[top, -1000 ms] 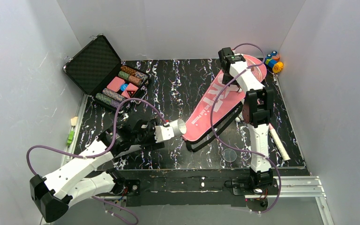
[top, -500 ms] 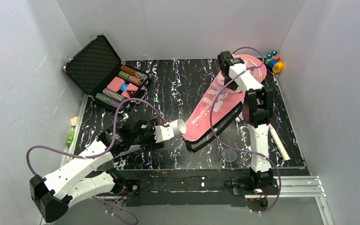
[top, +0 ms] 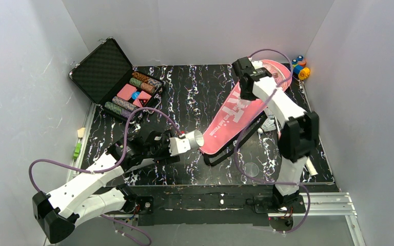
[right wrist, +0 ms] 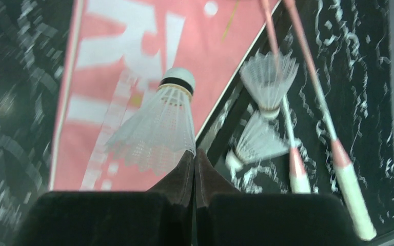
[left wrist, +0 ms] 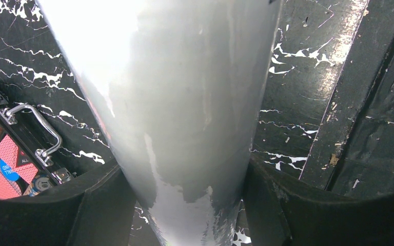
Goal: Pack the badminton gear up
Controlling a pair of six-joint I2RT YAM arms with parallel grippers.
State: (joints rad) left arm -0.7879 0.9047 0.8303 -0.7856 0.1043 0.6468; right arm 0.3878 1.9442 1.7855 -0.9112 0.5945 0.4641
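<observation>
While hanging above the wide end of the pink racket-shaped fabric bag [top: 225,120], upper right of the overhead view, grips a white feathered shuttlecock [right wrist: 159,120] by the rim of its skirt: right gripper [right wrist: 195,154], dark jaws pressed together on the feathers, cork end pointing away. Probably pinched at the rim to leave the cork free to lead into a container.

Lower centre of the overhead view: left gripper [left wrist: 184,171], jaws clamped around a long white cardboard tube [left wrist: 174,77], held about level with its open mouth just beside the bag's narrow end, seemingly offered as the place for the shuttlecock.

Lying right of the bag on the black marbled table [top: 195,92]: two more white shuttlecocks [right wrist: 269,84] and two pink-shafted rackets with white handles [right wrist: 351,205], not yet packed.

Printed on the bag in big white capitals: only "RT" readable from overhead, the rest under the arm; a smaller line near the narrow end, too small to read.

Upper left: open black hard case of striped poker chips [top: 102,64], no part of the job.
</observation>
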